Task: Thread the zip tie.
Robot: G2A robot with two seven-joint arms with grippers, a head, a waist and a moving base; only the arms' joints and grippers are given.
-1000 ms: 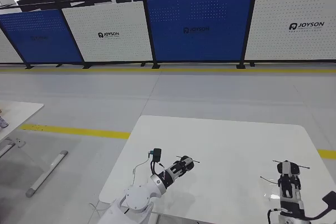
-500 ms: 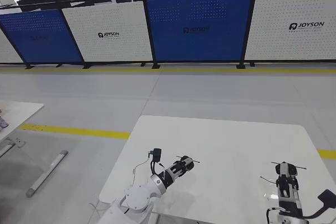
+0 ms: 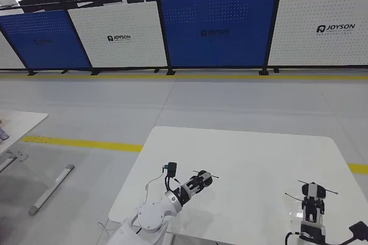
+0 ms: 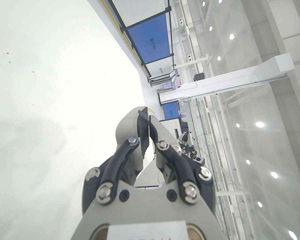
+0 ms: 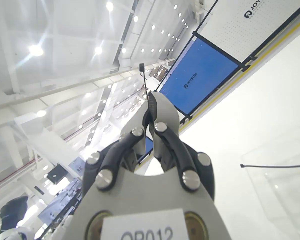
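Right gripper: the right gripper (image 5: 149, 104) is clenched on the strap of a black zip tie (image 5: 144, 81). It sits near the table's edge closest to the robot, on the robot's right.
Zip tie: the square head stands free above the fingertips. In the top view the tail runs out the other side of the gripper. Nothing passes through the head.
Left gripper: the left gripper (image 4: 148, 126) has its pads pressed together, low over the table (image 3: 245, 153) on the robot's left. It is well apart from the other arm.
Second zip tie: in the top view a thin black strand (image 3: 210, 176) crosses the left gripper's tip and sticks out both sides. I judge it a second zip tie, pinched there. Its head is too small to pick out.
Spare: one more zip tie (image 5: 272, 166) lies flat on a clear plastic sheet (image 5: 285, 143), just beside the right gripper.
Done: pick-up only, as far as I can judge. A tie is in hand on each side.
Left: all of the threading. No loop is closed and no tail has entered a head. The two grippers have yet to come together, and a tail tip must be lined up with a head's slot and pushed through.
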